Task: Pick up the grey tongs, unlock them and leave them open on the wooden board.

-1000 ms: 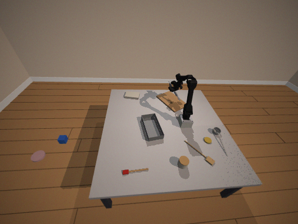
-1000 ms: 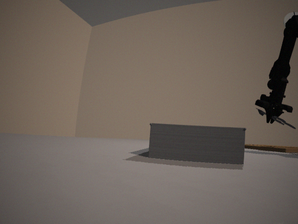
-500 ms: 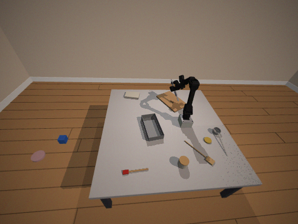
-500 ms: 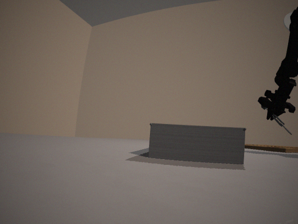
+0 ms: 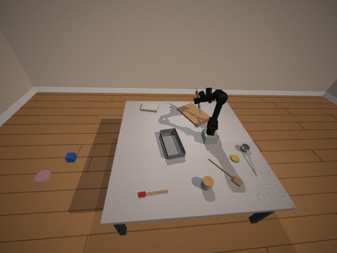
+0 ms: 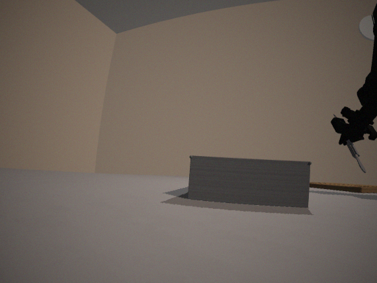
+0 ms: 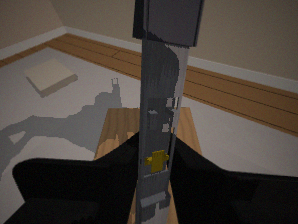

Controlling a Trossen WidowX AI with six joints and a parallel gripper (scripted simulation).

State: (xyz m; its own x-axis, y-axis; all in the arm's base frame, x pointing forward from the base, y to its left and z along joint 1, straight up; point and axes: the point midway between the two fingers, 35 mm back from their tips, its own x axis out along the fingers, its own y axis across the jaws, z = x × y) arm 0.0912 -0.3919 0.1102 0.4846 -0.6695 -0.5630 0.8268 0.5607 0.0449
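My gripper (image 5: 197, 99) (image 6: 346, 133) (image 7: 154, 134) is shut on the grey tongs (image 5: 200, 112) (image 6: 358, 159) (image 7: 160, 110). It holds them in the air above the wooden board (image 5: 188, 111) (image 6: 344, 187) (image 7: 116, 131), at the table's far side. The tongs hang steeply, tips slanting down toward the board and not touching it. Their two arms lie close together. A small yellow lock piece (image 7: 156, 161) shows on them between my fingers. The grey roasting tin (image 5: 172, 143) (image 6: 248, 182) stands in the middle of the table with nothing across it.
A cream block (image 5: 148, 107) (image 7: 50, 76) lies left of the board. Near the front right are a whisk (image 5: 245, 148), a yellow disc (image 5: 235, 158), a wooden brush (image 5: 225, 172) and a cork-topped jar (image 5: 207, 182); a red-headed spatula (image 5: 152, 193) lies at the front left. The arm's base (image 5: 210, 137) stands right of the tin.
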